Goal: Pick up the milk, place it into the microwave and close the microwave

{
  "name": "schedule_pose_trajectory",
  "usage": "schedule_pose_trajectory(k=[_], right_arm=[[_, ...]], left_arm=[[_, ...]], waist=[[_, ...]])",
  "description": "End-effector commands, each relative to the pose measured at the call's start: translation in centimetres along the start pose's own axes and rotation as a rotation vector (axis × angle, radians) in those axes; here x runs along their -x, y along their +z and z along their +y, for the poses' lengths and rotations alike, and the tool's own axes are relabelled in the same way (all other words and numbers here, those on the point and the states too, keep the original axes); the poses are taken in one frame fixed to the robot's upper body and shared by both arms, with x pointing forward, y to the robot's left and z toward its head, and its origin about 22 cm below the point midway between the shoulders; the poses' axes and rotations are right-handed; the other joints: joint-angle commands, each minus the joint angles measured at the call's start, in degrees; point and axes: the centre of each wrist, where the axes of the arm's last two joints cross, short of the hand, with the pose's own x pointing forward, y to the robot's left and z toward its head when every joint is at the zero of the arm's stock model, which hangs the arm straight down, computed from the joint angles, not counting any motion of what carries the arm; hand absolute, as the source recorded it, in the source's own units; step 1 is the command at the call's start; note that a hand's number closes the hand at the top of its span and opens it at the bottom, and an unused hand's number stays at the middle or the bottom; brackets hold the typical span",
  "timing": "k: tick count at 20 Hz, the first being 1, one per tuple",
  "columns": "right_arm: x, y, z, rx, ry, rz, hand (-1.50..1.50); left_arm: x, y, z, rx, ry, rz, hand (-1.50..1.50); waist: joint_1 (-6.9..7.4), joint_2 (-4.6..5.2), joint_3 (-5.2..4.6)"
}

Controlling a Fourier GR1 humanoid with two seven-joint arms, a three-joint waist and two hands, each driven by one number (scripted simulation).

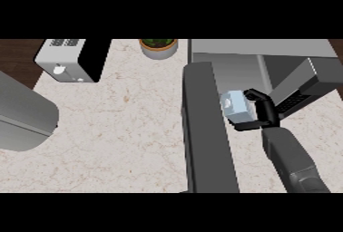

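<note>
The milk point(234, 105) is a small pale blue-white carton, tilted, with my right hand point(260, 112) shut on it from the right. Hand and carton hover just right of the microwave's open door point(209, 136), a long dark grey slab that runs toward the view's lower edge. The microwave point(268, 49) stands at the back right, and its grey inside point(231, 74) shows just beyond the carton. My right forearm point(293, 161) comes in from the lower right. My left hand does not show; a large grey rounded object stands at the left edge.
A white and black toaster point(70, 59) stands at the back left. A potted plant point(159, 47) sits at the back middle. The pale speckled counter point(117, 136) spreads between the grey rounded object and the door.
</note>
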Motion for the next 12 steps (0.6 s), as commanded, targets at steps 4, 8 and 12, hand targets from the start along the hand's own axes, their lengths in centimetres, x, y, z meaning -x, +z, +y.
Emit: schedule_pose_trajectory(k=[4, 8, 12], right_arm=[[-2.7, -4.6, -1.0, 0.037, 0.070, 0.012, 1.50], [-3.9, -6.1, -2.1, 0.001, 0.079, 0.033, 1.50], [-5.7, -8.3, -2.3, 0.028, 0.164, 0.028, 1.50]], left_arm=[[-2.1, -1.4, -1.7, 0.061, 0.019, -0.060, -1.50], [0.4, -2.3, -0.4, 0.060, 0.031, -0.075, -1.50], [-0.5, -2.3, 0.1, 0.093, 0.032, -0.081, -1.50]], waist=[[1.34, 0.75, 0.12], [1.90, 1.29, 0.10], [3.65, 1.72, 0.13]])
